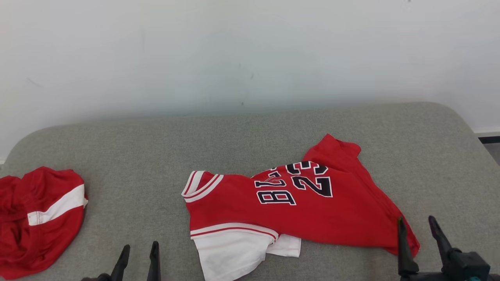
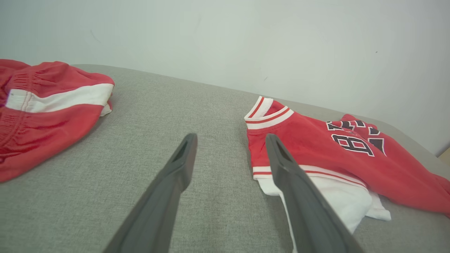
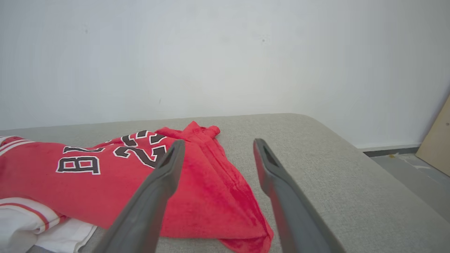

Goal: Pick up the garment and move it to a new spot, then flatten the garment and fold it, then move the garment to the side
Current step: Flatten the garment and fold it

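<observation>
Red jersey (image 1: 312, 210) (image 2: 316, 147) (image 3: 42, 182) lies crumpled and unfolded on the grey fabric-covered counter (image 1: 156, 156), centre to right in the head view. It has dark "23" lettering on top, striped white-red trim at its left end, and a white sleeve sticking out at the near edge. Right gripper (image 1: 416, 220) (image 3: 218, 142) is at the jersey's near right corner with its 2 fingers wide apart and nothing between them. In the right wrist view 1 finger crosses in front of the red fabric; can't tell if it touches. Left gripper (image 1: 140, 246) (image 2: 231, 137) has its fingers spread and empty, over bare counter just left of the white sleeve. A 2nd red garment with white stripe (image 1: 43, 218) (image 2: 45, 116) is bunched at the far left, well apart from the jersey. Pale wall (image 1: 250, 50) behind.
</observation>
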Tool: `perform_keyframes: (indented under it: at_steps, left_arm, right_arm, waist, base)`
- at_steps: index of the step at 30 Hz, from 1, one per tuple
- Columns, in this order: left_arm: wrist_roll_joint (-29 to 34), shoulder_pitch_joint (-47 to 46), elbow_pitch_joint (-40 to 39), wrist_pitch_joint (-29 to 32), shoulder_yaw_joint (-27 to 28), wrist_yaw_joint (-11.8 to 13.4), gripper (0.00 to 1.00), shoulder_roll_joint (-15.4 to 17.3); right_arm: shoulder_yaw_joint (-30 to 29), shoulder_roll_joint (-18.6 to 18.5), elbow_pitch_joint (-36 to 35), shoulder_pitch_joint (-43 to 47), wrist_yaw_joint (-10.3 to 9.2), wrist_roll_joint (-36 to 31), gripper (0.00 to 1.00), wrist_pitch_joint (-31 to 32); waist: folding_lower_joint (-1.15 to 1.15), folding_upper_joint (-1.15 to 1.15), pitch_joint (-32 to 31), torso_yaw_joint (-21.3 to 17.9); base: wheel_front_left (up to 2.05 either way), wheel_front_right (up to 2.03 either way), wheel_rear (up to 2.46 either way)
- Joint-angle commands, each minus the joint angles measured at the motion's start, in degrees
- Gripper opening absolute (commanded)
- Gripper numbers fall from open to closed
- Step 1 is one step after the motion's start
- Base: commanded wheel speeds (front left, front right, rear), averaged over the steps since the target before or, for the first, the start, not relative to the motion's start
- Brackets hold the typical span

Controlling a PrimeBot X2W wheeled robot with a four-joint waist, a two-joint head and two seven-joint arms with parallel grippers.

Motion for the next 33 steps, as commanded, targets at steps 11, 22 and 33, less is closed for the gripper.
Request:
perform_keyframes:
  at_steps: [11,22,33]
  left_arm:
    - [1.16,3.33,-1.22,-0.06,1.64,-0.82,1.00,0.05]
    - [1.24,5.28,-1.98,-0.05,2.43,-0.60,1.00,0.01]
    - [-0.02,6.57,-2.06,-0.05,1.58,0.18,1.00,0.00]
  right_arm:
    - [6.24,-0.07,-2.52,5.14,0.05,-2.49,1.00,-0.35]
    - [6.92,-0.06,-2.29,5.44,0.05,-1.39,1.00,0.75]
    - [7.08,-0.06,-2.26,4.90,0.05,-0.74,1.00,1.40]
  waist:
    - [0.00,0.00,-3.46,-0.66]
    - [0.00,0.00,-4.89,-1.24]
    - [0.00,0.00,-4.66,-0.88]
  base:
    - [0.00,0.00,0.00]
    - [0.00,0.00,0.00]
    - [0.00,0.00,0.00]
